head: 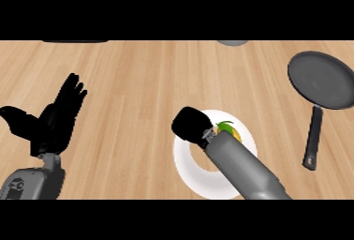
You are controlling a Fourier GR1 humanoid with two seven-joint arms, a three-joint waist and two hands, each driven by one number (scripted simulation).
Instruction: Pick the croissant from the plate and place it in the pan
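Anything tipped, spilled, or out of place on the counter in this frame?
Nothing stands out. The pan sits flat at the right, with nothing in it. The white plate lies flat, the croissant on it, partly hidden under the right hand. The left hand rests open at the left.

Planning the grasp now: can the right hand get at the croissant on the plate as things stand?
Probably yes. The right hand already hangs over the white plate, beside the croissant. Nothing stands between them. The hand and forearm hide part of the croissant, so contact cannot be told.
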